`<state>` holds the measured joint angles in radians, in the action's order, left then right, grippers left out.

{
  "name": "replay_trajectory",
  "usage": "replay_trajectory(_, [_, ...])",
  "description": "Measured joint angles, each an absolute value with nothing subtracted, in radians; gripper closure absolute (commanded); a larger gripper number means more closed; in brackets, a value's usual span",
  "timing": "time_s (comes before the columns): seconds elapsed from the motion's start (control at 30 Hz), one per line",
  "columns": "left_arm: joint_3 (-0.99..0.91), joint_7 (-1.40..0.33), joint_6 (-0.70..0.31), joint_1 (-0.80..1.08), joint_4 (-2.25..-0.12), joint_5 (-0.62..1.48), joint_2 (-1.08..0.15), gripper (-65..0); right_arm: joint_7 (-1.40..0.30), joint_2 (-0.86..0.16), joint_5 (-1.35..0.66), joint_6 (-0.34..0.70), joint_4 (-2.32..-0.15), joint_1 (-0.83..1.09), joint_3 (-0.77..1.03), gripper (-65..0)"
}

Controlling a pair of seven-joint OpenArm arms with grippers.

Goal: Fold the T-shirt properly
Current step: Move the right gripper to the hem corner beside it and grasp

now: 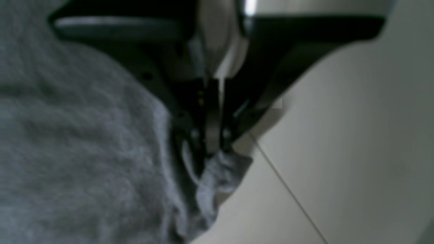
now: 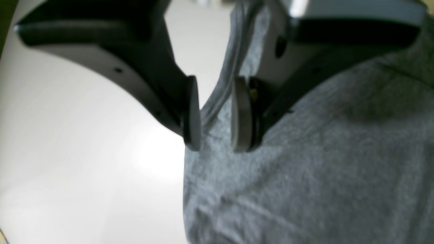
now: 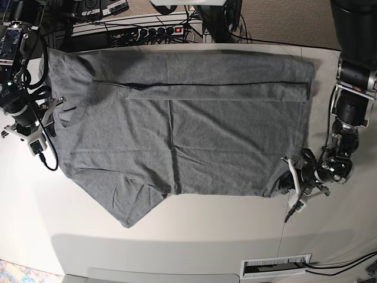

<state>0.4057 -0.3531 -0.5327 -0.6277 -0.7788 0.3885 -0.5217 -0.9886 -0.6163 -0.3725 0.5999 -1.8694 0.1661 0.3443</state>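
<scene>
Jaws of the left gripper (image 1: 213,142) are pressed together on a small bunched corner of the plain heather-grey short-sleeved cotton T-shirt (image 3: 182,127), at the shirt's near hem corner on the base view's right (image 3: 288,183). In the left wrist view the pinched fabric puckers out just beyond the dark pads, with the white table (image 1: 339,152) beside it and a thin seam line running across the surface. The right gripper (image 2: 213,112) has its jaws parted, hovering empty well above the shirt's edge; its long, flat pads (image 2: 241,113) are in the air above the cloth, not touching it. In the base view this gripper (image 3: 50,112) sits at the shirt's left edge. The T-shirt lies spread flat over the table (image 3: 194,236), its far long edge folded over in a band, one sleeve pointing toward the near side.
</scene>
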Motion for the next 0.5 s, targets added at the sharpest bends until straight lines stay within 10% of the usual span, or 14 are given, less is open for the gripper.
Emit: replay_trajectory(0.5, [0.411,-0.614,-0.653,-0.629,-0.989,0.709,-0.624,0.0,-0.885,-0.615,-0.417,0.601,-1.529,-0.134,0.336,-16.8])
